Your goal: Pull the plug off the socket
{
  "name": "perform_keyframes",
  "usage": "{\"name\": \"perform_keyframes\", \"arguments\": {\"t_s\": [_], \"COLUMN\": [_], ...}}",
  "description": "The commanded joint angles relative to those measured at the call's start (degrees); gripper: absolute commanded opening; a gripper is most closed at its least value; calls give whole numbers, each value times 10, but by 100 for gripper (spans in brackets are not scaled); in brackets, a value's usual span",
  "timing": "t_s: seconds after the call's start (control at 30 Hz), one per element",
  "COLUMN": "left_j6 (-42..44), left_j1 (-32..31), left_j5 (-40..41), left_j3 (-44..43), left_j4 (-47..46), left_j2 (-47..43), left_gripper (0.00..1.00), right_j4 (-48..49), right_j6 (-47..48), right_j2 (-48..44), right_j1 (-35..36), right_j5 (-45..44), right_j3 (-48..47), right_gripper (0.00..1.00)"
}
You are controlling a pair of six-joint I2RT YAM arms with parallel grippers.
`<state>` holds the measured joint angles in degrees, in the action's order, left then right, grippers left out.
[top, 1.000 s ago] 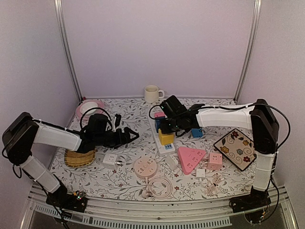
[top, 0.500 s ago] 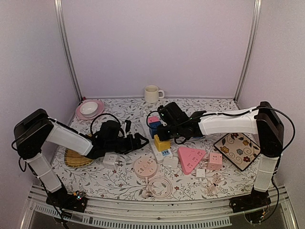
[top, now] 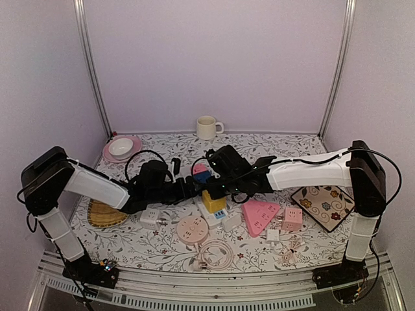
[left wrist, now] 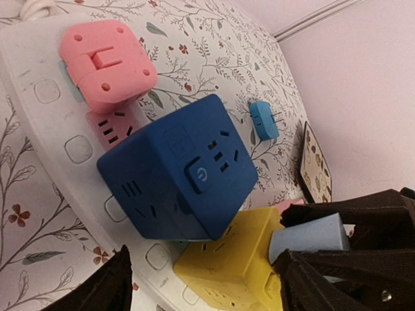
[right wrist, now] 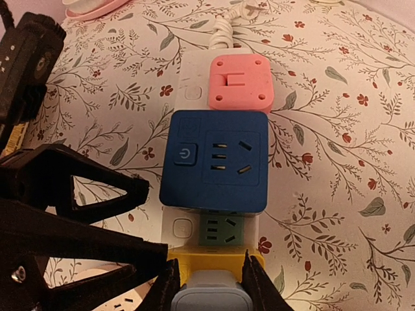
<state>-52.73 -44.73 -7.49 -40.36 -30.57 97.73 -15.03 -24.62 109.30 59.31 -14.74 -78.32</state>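
Crowding the strip [right wrist: 188, 84] mid-table stand a pink cube [right wrist: 238, 82], blue cube [right wrist: 215, 161] and yellow cube [right wrist: 211, 262]; right gripper [right wrist: 211, 288] is clamped on the plug [right wrist: 211, 301] atop the yellow cube. Left gripper [left wrist: 202, 256], jaws apart, hems its left. Just opposite lie a white adapter and a pink triangular socket.

The only legible sign is a power symbol, a circle broken by a short vertical stroke, moulded on the rounded square button [right wrist: 185, 155] of the dark blue plastic cube adapter [right wrist: 214, 162]. Both wrist views show it. The long white plastic power strip [right wrist: 191, 81] has faint marks on its small square switches [right wrist: 182, 228], too faint to read. No words, brands or numbers are legible.
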Motion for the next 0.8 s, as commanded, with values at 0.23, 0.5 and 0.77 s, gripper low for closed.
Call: {"name": "perform_keyframes", "arguments": {"t_s": [0.23, 0.5, 0.77], "left_j6": [-29, -44, -50], "left_j1": [-48, -52, -58], "left_j5": [51, 81, 87], "left_j3": [12, 23, 27], "left_j4": [-33, -10, -8], "left_j2": [40, 47, 57], "left_gripper": [70, 65, 63], "right_j4": [24, 17, 1], "right_j6": [25, 38, 68], "right_j2": [-16, -26, -28], "right_j1": [4, 6, 9], "right_j5": [-1, -8, -10], "right_j3": [-18, -28, -55], "right_gripper": [4, 4, 4]}}
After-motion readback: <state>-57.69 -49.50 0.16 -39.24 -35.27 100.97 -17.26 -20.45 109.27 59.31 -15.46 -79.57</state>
